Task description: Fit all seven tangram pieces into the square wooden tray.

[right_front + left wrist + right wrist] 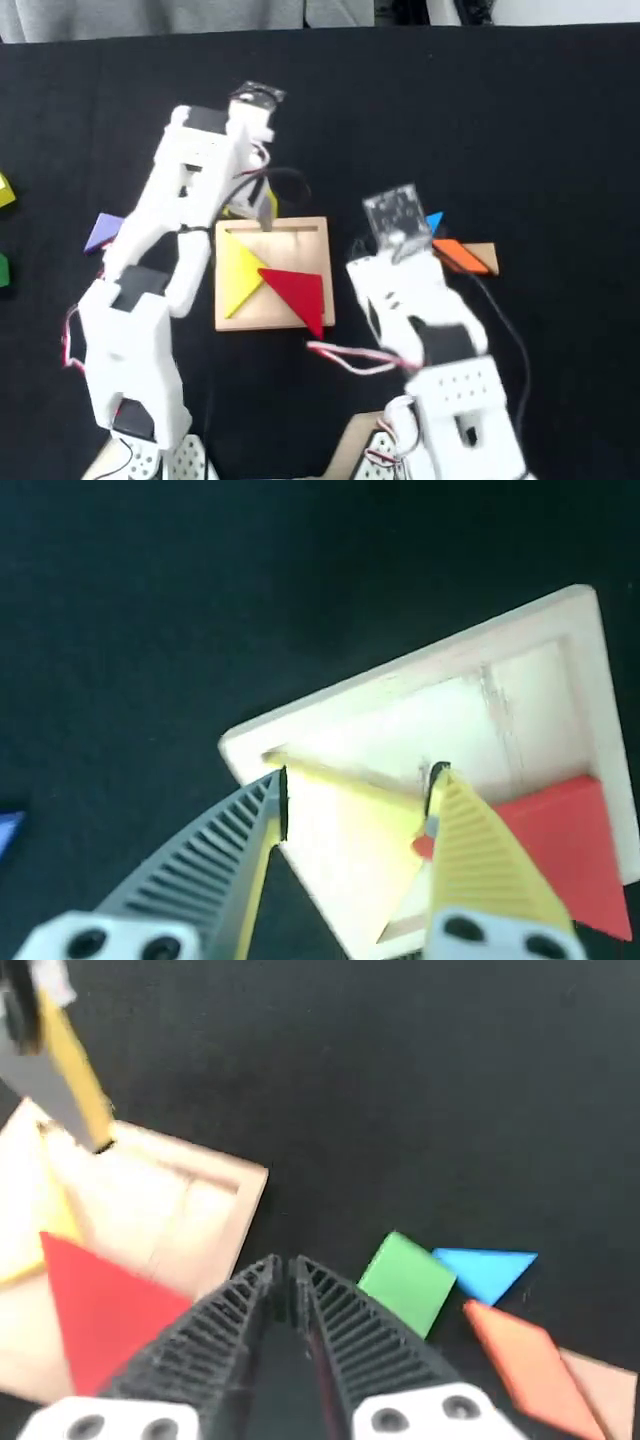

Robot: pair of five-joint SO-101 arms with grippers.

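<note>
Hovering at the far edge of the wooden tray [400, 670], my left gripper [360, 790] is partly open over the yellow triangle [340, 840], which lies inside touching the red triangle [560, 850]. My right gripper [286, 1272] is clenched empty beside the tray's right edge, near the green square [408, 1282].

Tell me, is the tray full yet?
Not full. The yellow triangle and red triangle lie in the tray with bare wood beside them; the green square, blue triangle and orange piece sit outside.
</note>
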